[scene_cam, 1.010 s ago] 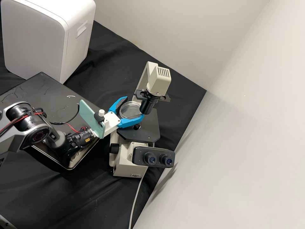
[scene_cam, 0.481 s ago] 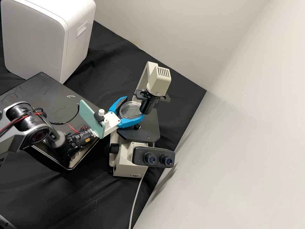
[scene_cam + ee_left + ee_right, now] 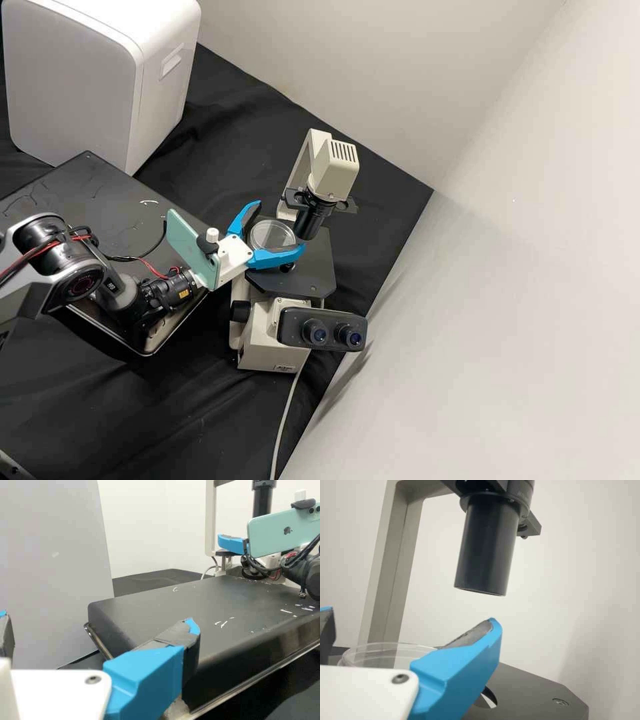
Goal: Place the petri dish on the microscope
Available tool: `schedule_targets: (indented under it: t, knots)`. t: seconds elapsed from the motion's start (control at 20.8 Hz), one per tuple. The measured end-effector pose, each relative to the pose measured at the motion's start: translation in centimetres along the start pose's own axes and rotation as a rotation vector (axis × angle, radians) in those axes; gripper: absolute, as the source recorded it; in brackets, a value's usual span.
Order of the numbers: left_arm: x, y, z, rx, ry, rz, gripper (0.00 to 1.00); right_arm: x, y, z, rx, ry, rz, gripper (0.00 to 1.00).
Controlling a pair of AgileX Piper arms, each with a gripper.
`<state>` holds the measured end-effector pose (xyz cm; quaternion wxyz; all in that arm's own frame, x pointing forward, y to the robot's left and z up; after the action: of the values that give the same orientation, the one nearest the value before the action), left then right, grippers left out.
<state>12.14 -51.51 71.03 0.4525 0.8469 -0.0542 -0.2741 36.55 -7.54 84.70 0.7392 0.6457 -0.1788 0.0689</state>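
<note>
My right gripper (image 3: 281, 225) is held level over the flat black stage (image 3: 313, 267) of the beige microscope (image 3: 267, 333). Its two blue fingers are spread wide on either side of the clear round plastic petri dish (image 3: 271, 235). The far finger (image 3: 243, 217) stands apart from the rim. The near finger (image 3: 277, 255) lies just beside it, and I cannot tell whether it touches. I am not clamping the dish.

The dish appears to rest flat on the stage, just under the black cylindrical lens tube (image 3: 487, 545) that hangs from the microscope's upright arm. The stage's round opening (image 3: 487, 696) shows just past my near finger.

A mint-green phone-like slab (image 3: 192, 248) is fixed behind my right wrist.

My left gripper (image 3: 97, 630) is spread wide with nothing between its fingers, close to a scuffed black flat case (image 3: 210, 625) on the black-clothed worktop (image 3: 220, 140). A big white rounded appliance (image 3: 93, 73) stands at the far corner of the worktop, and a grey cable (image 3: 283, 413) trails from the microscope's base.
</note>
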Motion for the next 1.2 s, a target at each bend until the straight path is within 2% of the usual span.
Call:
schedule_targets:
  t: [0.72,0.91,1.11,1.2]
  knots:
    - [0.0,-0.01,0.0,0.000,-0.002,0.000,1.00,-0.3,0.2,0.0,0.002,-0.010,0.004,1.00]
    - [0.0,-0.01,0.0,0.000,-0.002,0.000,1.00,-1.0,0.6,-0.1,0.004,-0.023,0.002,1.00]
    - [0.0,-0.01,0.0,0.000,-0.002,0.000,1.00,-2.3,0.9,-0.1,0.006,-0.041,-0.028,1.00]
    - [0.0,-0.01,0.0,0.000,-0.002,0.000,1.00,-3.1,1.4,-0.1,0.030,-0.051,-0.032,1.00]
